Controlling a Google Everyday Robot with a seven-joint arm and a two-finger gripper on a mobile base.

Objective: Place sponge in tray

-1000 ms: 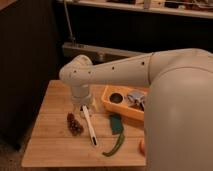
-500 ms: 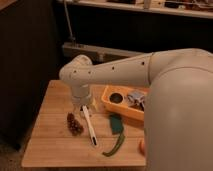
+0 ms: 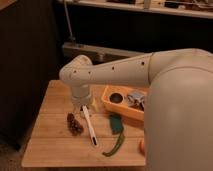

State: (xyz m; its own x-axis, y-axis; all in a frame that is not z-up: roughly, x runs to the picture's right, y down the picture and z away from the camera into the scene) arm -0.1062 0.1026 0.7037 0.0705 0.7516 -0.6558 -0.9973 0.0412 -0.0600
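Observation:
The sponge (image 3: 116, 123), a small dark teal block, lies on the wooden table just in front of the tray's near wall. The tray (image 3: 111, 106) is an orange-yellow bin at the table's right side, partly hidden by my white arm. My gripper (image 3: 86, 121) hangs down over the table to the left of the tray and the sponge, about a hand's width from the sponge. It holds nothing that I can see.
A brown pinecone-like cluster (image 3: 74, 123) lies left of the gripper. A long curved green pod (image 3: 114, 146) lies near the table's front edge. The tray holds a dark round can (image 3: 116, 97) and a crumpled silvery item (image 3: 135, 98). The wooden table (image 3: 50, 140) has dark walls behind it.

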